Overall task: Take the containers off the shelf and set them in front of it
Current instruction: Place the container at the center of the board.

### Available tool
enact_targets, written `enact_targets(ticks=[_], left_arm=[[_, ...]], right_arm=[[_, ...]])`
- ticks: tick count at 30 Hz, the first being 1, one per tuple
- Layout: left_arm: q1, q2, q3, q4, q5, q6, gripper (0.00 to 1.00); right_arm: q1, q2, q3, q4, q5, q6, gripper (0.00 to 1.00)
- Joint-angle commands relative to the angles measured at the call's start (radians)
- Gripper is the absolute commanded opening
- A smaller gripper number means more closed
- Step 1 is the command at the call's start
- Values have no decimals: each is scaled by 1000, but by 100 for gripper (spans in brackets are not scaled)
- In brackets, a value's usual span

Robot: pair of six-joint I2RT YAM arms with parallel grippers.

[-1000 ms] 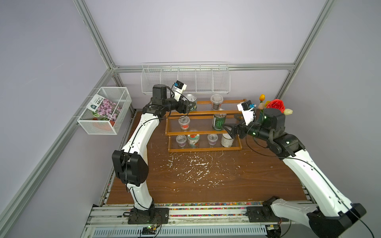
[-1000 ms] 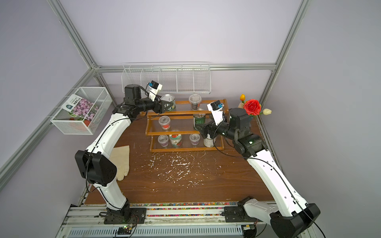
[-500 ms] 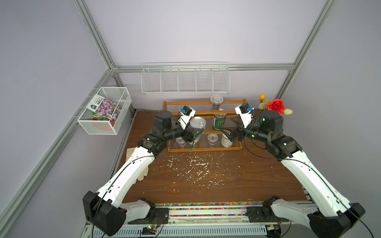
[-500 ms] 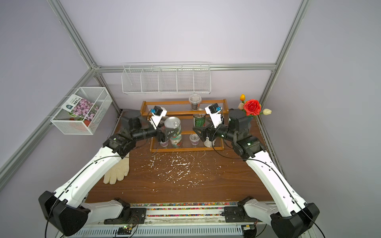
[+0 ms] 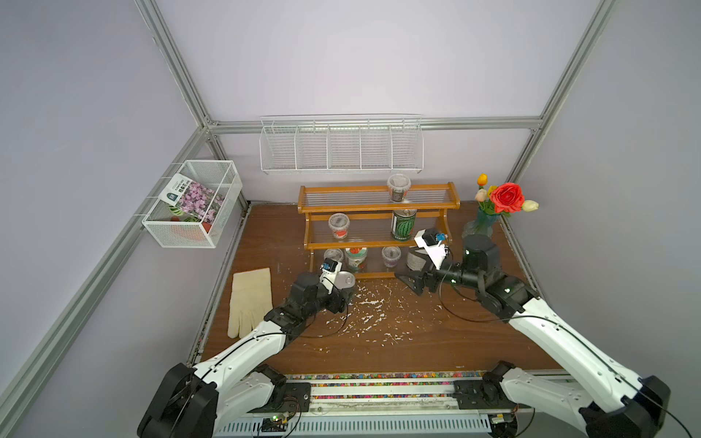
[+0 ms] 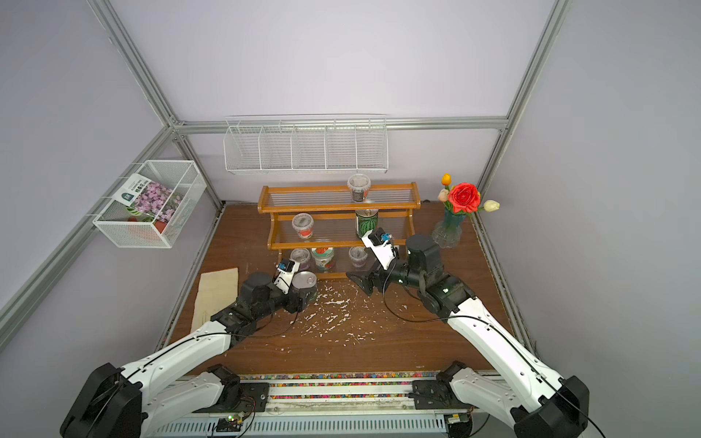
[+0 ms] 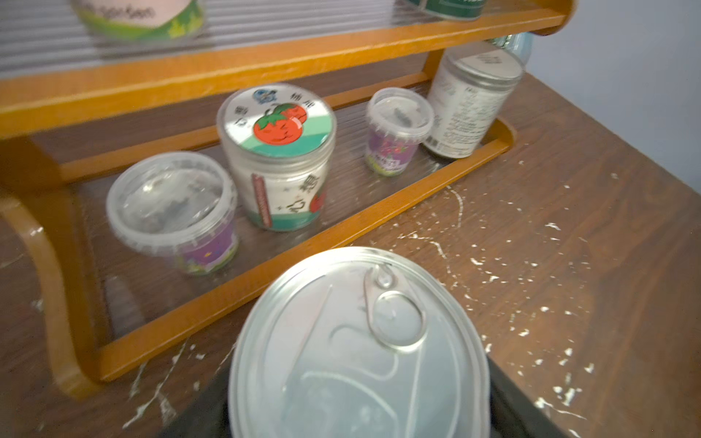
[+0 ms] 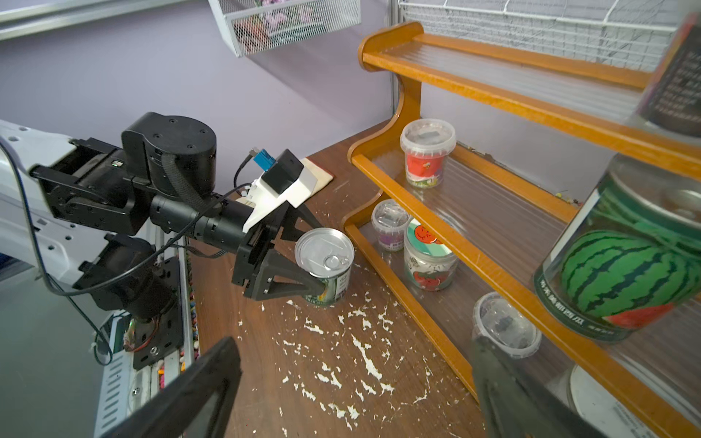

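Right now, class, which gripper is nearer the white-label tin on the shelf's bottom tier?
Right. The right gripper hangs open just in front of the white-label tin; the left gripper is farther off, before the other end of the shelf, shut on a pull-tab tin.

Nothing reads with certainty. On the lowest tier of the shelf [image 7: 265, 62], the tomato-lidded tub [image 7: 278, 159] has Chinese characters ringing its lid's tomato picture and running down its side, all blurred. The white-label tin [image 7: 474, 102] at that tier's end bears illegibly fine print. On the middle tier, the watermelon tin [image 8: 622, 265] has a smeared row of white Chinese characters beneath the melon
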Motion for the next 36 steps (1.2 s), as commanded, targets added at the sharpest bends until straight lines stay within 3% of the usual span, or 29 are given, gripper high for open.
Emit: enact_targets(ticks=[1, 7, 10, 19, 25, 32, 36], left_arm=[[-1, 13, -50, 150, -129, -42, 58], [-1, 87, -121, 259, -233, -69, 55], [-1, 105, -86, 201, -267, -92, 55], [-4, 153, -47, 87, -229, -193, 54], [-16, 176, -96, 116, -251, -238, 54], [-29, 160, -102, 105, -268, -251, 73], [-30, 137, -105, 84, -273, -266, 80]], right_arm=[[27, -9, -33, 81, 47, -32, 98], [62, 16, -50, 107, 90, -52, 97], [71, 28, -54, 108, 102, -63, 97], [80, 38, -56, 96, 131, -90, 97], [80, 29, -68, 95, 146, -100, 97], [79, 27, -71, 100, 158, -102, 97], [79, 24, -54, 91, 166, -89, 97]])
